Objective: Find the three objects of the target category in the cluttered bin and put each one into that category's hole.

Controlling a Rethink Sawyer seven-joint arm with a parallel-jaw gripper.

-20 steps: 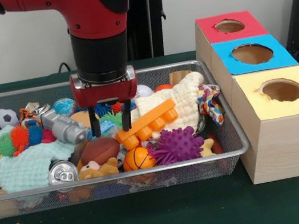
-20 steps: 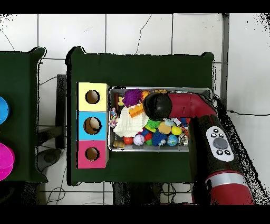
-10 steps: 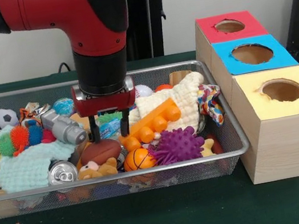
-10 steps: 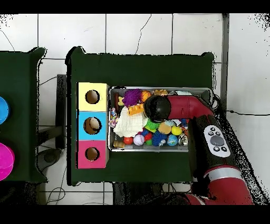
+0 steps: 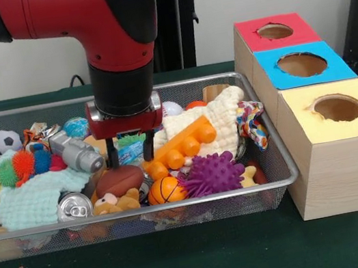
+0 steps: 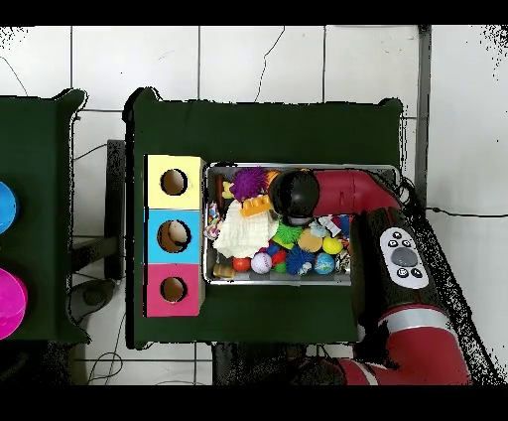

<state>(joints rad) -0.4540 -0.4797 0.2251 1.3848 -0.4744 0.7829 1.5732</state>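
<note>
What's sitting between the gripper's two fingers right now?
In the front view, a blue-and-white crinkly plastic wrapper sits between the open gripper's black fingers, just above the brown toy football.

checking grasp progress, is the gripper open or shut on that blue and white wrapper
Open. In the front view the gripper has its two fingers apart, straddling the blue and white wrapper inside the bin, not yet closed on it.

three boxes (image 5: 313, 110) stand just right of the bin (image 5: 277, 158)
</note>
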